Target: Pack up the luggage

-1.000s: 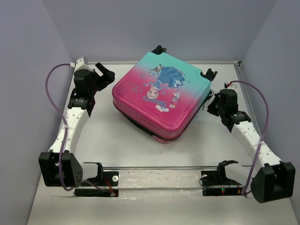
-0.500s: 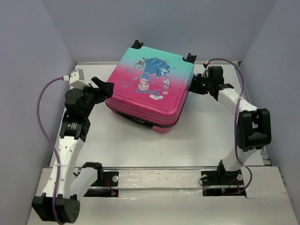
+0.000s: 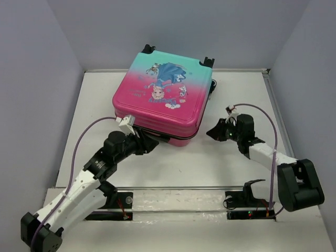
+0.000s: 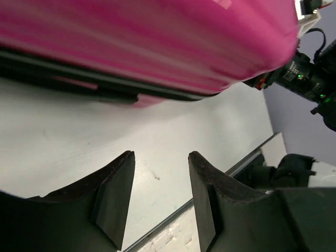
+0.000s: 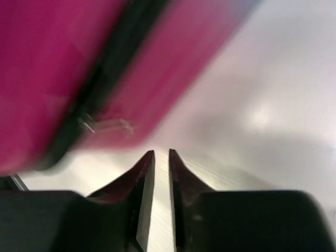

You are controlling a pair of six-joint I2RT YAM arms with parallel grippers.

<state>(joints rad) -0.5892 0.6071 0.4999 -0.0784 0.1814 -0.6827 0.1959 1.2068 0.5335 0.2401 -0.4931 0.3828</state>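
Note:
The luggage (image 3: 160, 102) lies flat and closed at the back middle of the table, pink at the near end, teal at the far end, with the princess picture on top. My left gripper (image 3: 151, 144) is open and empty, low by the suitcase's near left edge; its wrist view (image 4: 160, 153) shows the pink shell (image 4: 157, 47) and black zip seam just ahead. My right gripper (image 3: 211, 131) sits right of the suitcase's near right corner, apart from it. Its jaws (image 5: 161, 151) are almost together with nothing between them, the blurred pink shell (image 5: 47, 68) just ahead.
The suitcase's black wheels (image 3: 207, 61) point at the back wall. A metal rail (image 3: 184, 187) runs across the table's near edge between the arm bases. Grey walls close in left, right and behind. A silver zip puller (image 5: 105, 125) hangs at the seam.
The suitcase has been shifted left and back and turned. The left arm has swung from the suitcase's left side down to its near edge; the right gripper has moved only a little, to the left and towards the front.

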